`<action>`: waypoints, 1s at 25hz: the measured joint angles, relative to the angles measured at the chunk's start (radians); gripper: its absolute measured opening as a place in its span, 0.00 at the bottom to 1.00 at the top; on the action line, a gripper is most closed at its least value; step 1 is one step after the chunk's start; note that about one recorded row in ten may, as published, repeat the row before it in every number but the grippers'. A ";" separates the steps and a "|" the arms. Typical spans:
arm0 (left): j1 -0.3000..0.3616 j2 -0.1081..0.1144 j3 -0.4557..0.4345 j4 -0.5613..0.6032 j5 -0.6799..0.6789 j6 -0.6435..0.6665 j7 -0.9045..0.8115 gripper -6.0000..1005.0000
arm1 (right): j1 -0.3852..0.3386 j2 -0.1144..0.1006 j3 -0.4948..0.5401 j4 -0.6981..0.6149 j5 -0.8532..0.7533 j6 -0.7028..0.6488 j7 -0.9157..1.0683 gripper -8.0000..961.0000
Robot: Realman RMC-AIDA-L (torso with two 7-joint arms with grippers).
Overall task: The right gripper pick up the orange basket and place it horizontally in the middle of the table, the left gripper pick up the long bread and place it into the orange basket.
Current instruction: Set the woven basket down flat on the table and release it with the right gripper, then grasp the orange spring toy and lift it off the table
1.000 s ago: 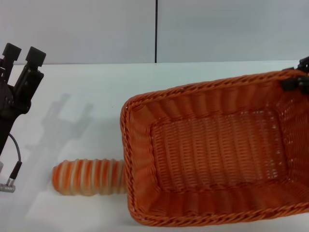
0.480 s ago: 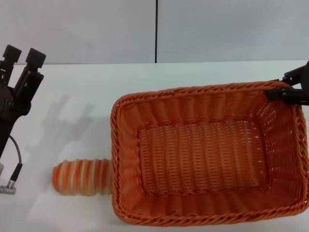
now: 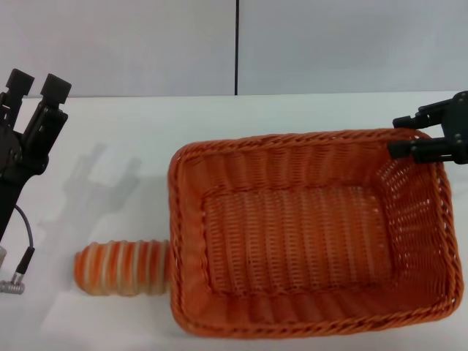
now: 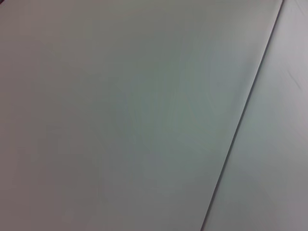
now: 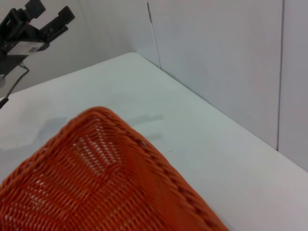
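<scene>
Your right claw sits at the far right corner of the orange basket, its two dark fingers now standing apart, one above the braided rim and one just inside it. Half a second ago those fingers were pinched on that corner; here they look loosened, though you cannot tell from the head view whether the lower finger touches the weave.

The basket lies flat on the white desk, long side running across your view, open side up. Compared with a second ago it has swung level and moved to the left, so its far rim no longer tilts upward at the right. Its left short wall now covers the right end of the long bread, which lies on the desk just beside the basket, outside it, in much the same spot as before.

Your left claw hangs at the far left, above the desk and well apart from the bread, fingers wide open and holding nothing; it has not shifted. The right wrist view shows the basket corner close up and the left claw far off.
</scene>
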 joint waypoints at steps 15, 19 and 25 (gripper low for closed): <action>0.000 0.003 0.006 0.010 0.001 0.011 -0.003 0.80 | -0.051 0.056 0.240 -0.008 0.045 -0.052 -0.131 0.59; 0.002 0.011 0.030 0.096 0.021 0.071 -0.037 0.80 | -0.092 0.082 0.317 0.015 0.135 -0.060 -0.180 0.59; 0.039 0.021 0.090 0.390 0.030 0.119 -0.276 0.79 | -0.205 0.148 0.457 0.073 0.367 -0.100 -0.245 0.59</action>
